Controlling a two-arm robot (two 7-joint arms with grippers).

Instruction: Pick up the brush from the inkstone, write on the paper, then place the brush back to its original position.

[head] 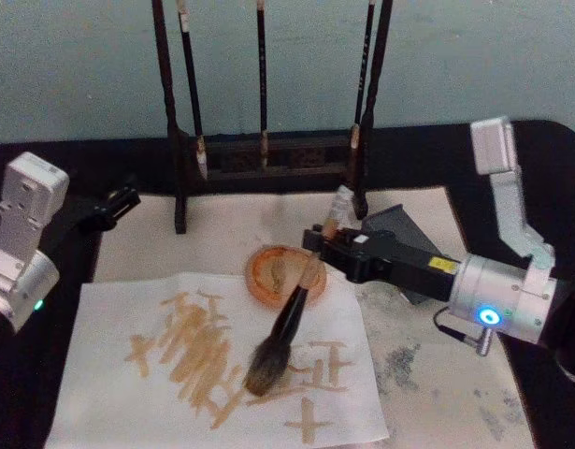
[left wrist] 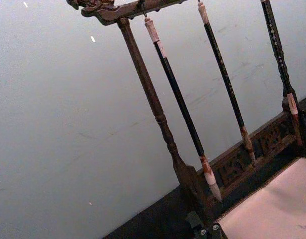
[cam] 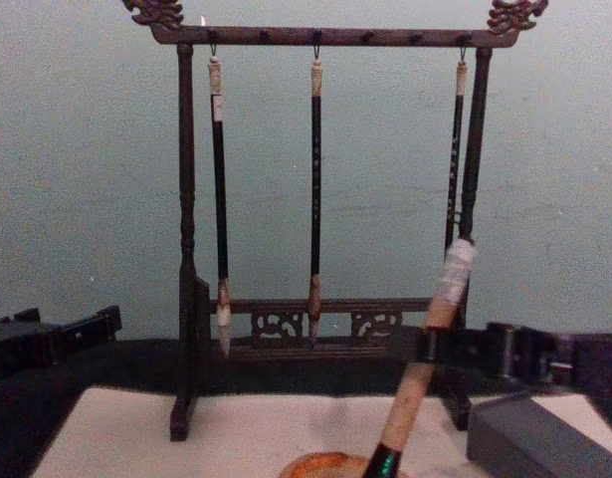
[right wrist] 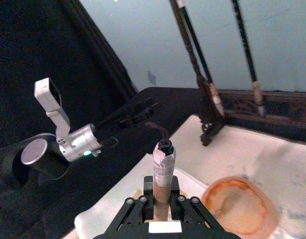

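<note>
- The counter (head: 427, 154) is draped in black, and an off-white mat (head: 147, 238) covers its middle.
- A dark wooden brush stand (cam: 186, 249) rises at the mat's far edge, its carved crossbar at the top.
- The paper (head: 100, 318) lies on the mat's near left part. Tan strokes shaped like characters cover it, but I cannot read them.
- The right arm reaches in from the counter's right side. It bears a small yellow sticker (head: 443, 266) whose print is too small to read.
- The right tool (head: 323, 245) is pinching the brush's tan handle just below the whitish cap.
- The left tool (head: 119, 204) sits parked over the counter's left edge, beside the mat's far left corner. It is spread open.
- A dark grey block (head: 409, 229) sits on the mat's right part, behind the right tool.
- The brush (head: 292, 313) tilts, cap leaning toward the stand and bushy head down on the paper near its middle, among the strokes.
- A round orange dish (head: 273, 276) sits on the mat at the paper's far edge. Its inside is smeared pale tan, and the brush shaft crosses over its rim.
- Three thin brushes (cam: 315, 189) hang tip-down from the crossbar.
</note>
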